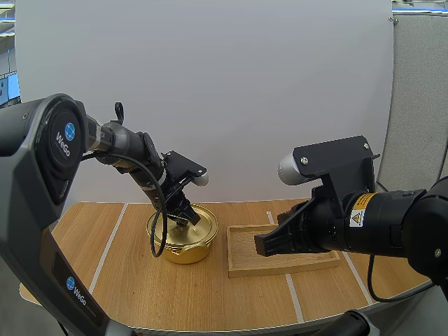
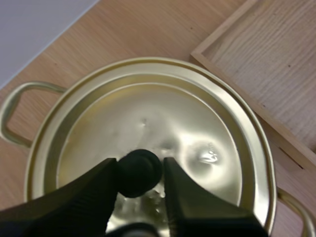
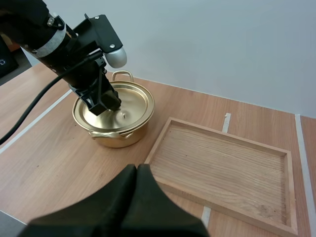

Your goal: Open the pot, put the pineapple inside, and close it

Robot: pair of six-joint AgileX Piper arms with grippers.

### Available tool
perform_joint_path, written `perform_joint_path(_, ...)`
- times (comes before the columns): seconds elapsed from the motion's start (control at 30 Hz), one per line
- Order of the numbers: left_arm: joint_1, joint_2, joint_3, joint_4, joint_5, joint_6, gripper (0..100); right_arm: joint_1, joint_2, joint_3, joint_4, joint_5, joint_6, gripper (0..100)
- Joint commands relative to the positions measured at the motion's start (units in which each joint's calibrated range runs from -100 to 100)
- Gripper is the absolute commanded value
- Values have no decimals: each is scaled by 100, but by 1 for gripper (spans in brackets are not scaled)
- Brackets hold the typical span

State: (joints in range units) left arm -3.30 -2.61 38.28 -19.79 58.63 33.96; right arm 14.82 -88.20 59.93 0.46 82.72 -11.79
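High view. The pot [image 1: 185,252] stands on the tabletop [image 1: 133,280], just left of the tray [image 1: 280,264] and apart from it, with the lid [image 1: 204,222] on. The left end effector [image 1: 186,218] is down on the lid's centre. The right end effector [image 1: 268,245] hangs above the tray's near left part.

Left wrist view. The left end effector [image 2: 140,170] is opening around the lid's black knob [image 2: 139,174]: one finger [image 2: 94,190] is on each side of it. The lid [image 2: 148,113] sits level in the pot's rim; a tray corner [image 2: 256,64] lies beside the pot.

Right wrist view. The right end effector [image 3: 136,173] is closed on nothing, its fingers together as one dark wedge above the tabletop near the tray [image 3: 222,163]. Beyond it, the left end effector [image 3: 107,102] rests on the covered pot [image 3: 116,138].
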Motion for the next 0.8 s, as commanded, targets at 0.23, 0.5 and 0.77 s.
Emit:
perform_joint_path(0.23,21,-131,0,-118,401,20,100,-24,-49,11,8,-28,-56,0)
perform_joint_path(0.5,21,-1232,-423,-72,1333,20,100,-24,-49,11,8,-28,-56,0)
perform_joint_path(0.77,21,-3054,-701,-72,2030,-86,100,-24,-98,11,8,-28,-56,0)
